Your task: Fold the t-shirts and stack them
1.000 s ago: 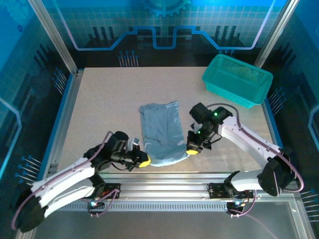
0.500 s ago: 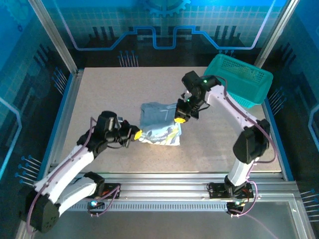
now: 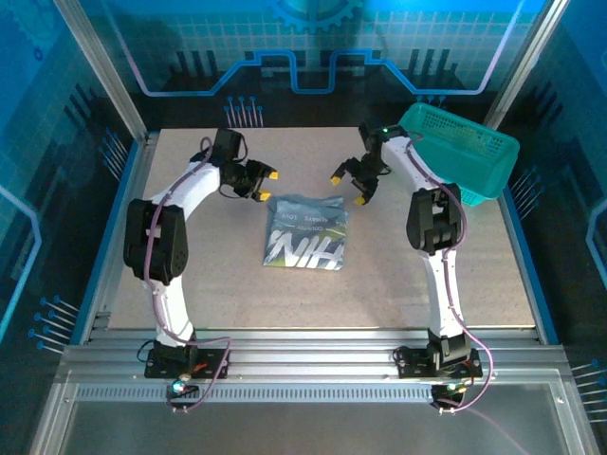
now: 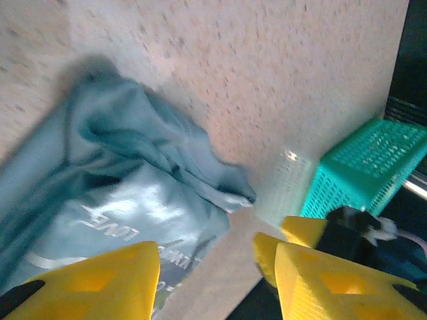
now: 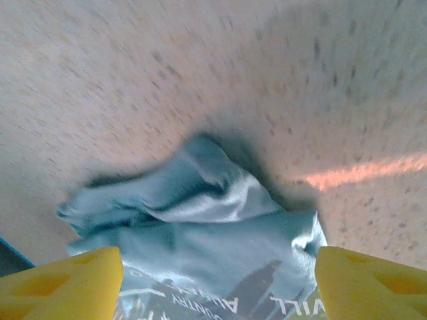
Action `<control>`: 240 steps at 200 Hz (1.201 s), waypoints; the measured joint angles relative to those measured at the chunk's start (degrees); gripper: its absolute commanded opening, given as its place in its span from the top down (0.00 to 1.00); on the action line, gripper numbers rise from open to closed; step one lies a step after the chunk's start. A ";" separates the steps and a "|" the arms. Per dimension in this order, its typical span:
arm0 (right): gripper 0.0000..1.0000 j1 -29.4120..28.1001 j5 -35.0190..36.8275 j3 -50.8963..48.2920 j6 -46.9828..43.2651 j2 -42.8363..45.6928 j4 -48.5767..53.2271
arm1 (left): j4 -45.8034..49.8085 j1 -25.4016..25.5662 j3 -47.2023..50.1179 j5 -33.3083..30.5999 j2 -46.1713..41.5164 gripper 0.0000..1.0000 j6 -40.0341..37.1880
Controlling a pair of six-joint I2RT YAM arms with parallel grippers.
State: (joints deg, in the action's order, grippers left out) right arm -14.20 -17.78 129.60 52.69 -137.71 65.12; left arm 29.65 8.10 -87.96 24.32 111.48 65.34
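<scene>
Seemingly empty, left hand [image 3: 267, 186] and right hand [image 3: 348, 189] gape near t-shirt [image 3: 305, 237].

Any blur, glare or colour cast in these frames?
Top external: sharp, strong blue walls around the table. Left wrist: t-shirt soft, yellow tool fingers out of focus up close. Right wrist: table speckle smeared into streaks, an orange light stripe at right, dark shadow behind the t-shirt.

The t-shirt [image 3: 305, 234] has been folded in half, lettering up, and both jaws have opened beyond it.
</scene>
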 measured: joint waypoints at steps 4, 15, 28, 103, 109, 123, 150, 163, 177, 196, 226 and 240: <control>0.26 0.00 0.68 0.83 -0.37 0.09 0.07 | 0.70 0.00 0.35 -0.52 -0.76 0.54 -0.33; 0.31 -0.26 2.27 1.99 -1.64 1.55 -0.31 | 1.31 0.39 2.58 -1.57 -3.63 0.56 -1.16; 0.36 -1.20 3.56 -0.46 -3.41 5.16 -0.74 | 1.55 1.90 6.25 -2.08 -7.85 0.57 -1.38; 0.41 -6.19 3.63 -35.39 -7.08 20.63 -12.85 | 1.84 8.44 5.53 -3.08 -1.66 0.54 -8.68; 0.43 -5.44 3.34 -36.37 -7.28 20.35 -13.77 | 2.01 7.56 4.35 -3.37 -0.35 0.54 -10.16; 0.46 -3.76 2.91 -36.63 -8.09 19.30 -15.67 | 2.51 5.27 2.01 -4.11 2.43 0.53 -13.77; 0.52 -1.51 1.97 -33.40 -9.88 15.67 -17.73 | 2.12 1.90 1.20 -4.20 4.87 0.52 -19.74; 0.53 -1.38 1.27 -32.09 -10.40 13.84 -18.80 | 1.53 1.60 1.20 -3.48 5.68 0.52 -21.88; 0.54 -1.51 0.59 -31.54 -10.56 12.39 -19.12 | 0.98 1.86 1.20 -2.58 6.43 0.52 -23.32; 0.55 -1.53 0.17 -31.34 -10.54 10.91 -19.17 | 0.04 2.23 1.20 -1.55 7.19 0.53 -24.37; 0.60 -1.51 0.09 -31.34 -10.36 9.84 -19.19 | -1.92 2.36 1.20 -0.26 8.61 0.57 -24.92; 0.62 -1.49 -0.07 -31.34 -10.27 9.81 -19.28 | -2.51 2.36 1.18 0.20 9.35 0.60 -24.98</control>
State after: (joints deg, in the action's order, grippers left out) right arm -15.68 -17.85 98.26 42.41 -127.90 45.84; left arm 27.14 10.46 -86.78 24.51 120.84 40.36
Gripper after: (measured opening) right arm 0.392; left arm 0.427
